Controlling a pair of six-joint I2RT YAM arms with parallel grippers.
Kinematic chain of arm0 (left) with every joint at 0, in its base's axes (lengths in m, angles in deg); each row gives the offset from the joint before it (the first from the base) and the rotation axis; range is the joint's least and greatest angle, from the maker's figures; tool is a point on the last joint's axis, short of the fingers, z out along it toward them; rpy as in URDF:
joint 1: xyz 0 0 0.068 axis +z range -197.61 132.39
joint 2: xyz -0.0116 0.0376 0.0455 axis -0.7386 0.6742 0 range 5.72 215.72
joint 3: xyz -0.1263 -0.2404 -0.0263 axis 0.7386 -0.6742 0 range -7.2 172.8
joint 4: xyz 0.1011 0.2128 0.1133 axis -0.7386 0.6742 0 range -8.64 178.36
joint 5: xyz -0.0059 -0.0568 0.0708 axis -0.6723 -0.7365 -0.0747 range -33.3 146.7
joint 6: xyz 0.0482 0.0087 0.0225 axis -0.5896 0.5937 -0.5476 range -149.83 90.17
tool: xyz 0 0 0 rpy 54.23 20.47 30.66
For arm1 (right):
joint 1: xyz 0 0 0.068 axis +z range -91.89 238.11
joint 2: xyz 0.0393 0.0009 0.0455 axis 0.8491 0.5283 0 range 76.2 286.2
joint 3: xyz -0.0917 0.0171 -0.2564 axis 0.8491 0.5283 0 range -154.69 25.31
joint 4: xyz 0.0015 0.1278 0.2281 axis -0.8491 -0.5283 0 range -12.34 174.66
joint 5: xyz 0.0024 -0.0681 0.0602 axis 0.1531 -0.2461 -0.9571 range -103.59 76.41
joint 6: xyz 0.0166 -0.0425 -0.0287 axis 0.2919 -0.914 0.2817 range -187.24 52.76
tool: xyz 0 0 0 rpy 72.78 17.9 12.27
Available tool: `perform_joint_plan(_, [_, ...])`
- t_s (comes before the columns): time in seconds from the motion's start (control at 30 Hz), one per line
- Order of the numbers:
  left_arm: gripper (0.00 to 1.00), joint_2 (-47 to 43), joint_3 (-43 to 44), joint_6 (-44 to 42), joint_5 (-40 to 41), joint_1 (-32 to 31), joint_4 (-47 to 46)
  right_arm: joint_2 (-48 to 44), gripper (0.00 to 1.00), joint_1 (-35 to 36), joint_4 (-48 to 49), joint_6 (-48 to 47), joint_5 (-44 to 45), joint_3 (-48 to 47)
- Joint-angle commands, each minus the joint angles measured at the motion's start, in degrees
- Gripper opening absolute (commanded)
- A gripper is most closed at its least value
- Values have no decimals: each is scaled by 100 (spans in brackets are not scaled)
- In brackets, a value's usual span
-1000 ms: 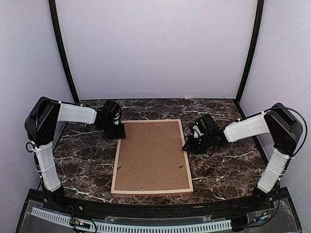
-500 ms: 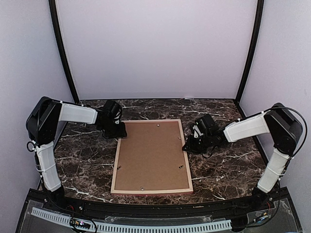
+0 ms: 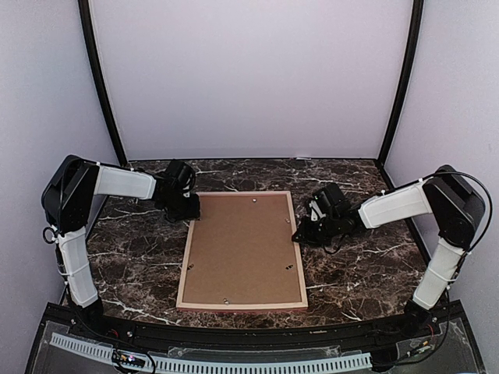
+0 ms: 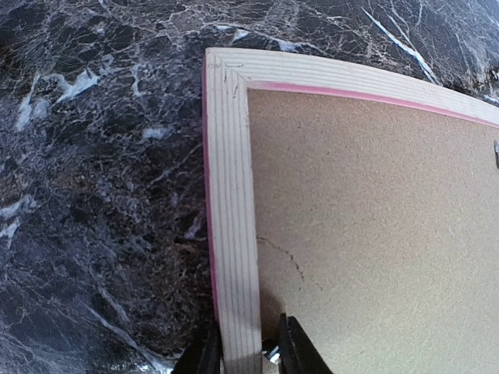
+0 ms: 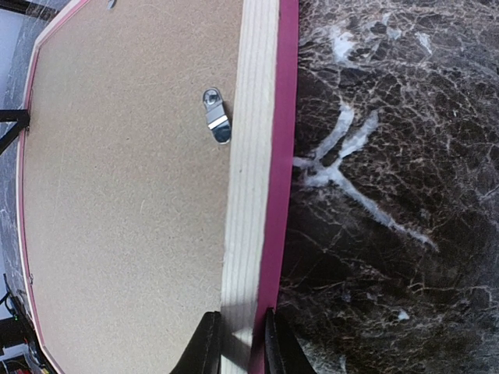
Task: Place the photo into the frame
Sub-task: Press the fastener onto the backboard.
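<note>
1. From the top view, the frame lies flat in the middle of the marble worktop, back side up. Its tan wood rails surround a brown backing board. Its long axis runs from the near edge toward the far wall, and its short sides lie across our view.
2. In the same view, the left gripper sits at the frame's far-left corner. The right gripper sits against the right rail, toward the far end.
3. From the left wrist, the frame shows its corner at the top, with a thin pink line along the outer edge. The left rail runs straight down into the left gripper. Its fingers stand narrow, one on each side of the rail. We cannot tell whether they pinch it.
4. From the right wrist, the right rail of the frame runs top to bottom, with its pink side facing the worktop. A metal turn clip lies on the backing board, just beside the rail. The right gripper is closed narrow on the rail, holding the frame.
</note>
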Motion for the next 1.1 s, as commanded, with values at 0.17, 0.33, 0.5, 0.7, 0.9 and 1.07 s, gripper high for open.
perform_joint_plan(0.17, [22,108,-378,-26,-37,-20,102,283,16,66,-140,0,-184,166])
perform_joint_plan(0.33, [19,11,-432,65,-391,2,38,309,16,66,-114,2,-207,175])
perform_joint_plan(0.5, [22,-157,-439,186,-698,30,-9,309,16,66,-96,4,-225,192])
perform_joint_plan(0.7, [35,-262,-352,271,-814,90,-11,309,16,62,-79,5,-232,201])
perform_joint_plan(0.9, [48,-77,-119,143,-629,97,135,318,16,69,-47,4,-248,216])
perform_joint_plan(1.07, [47,60,-53,60,-504,95,216,322,16,70,-28,8,-237,249])
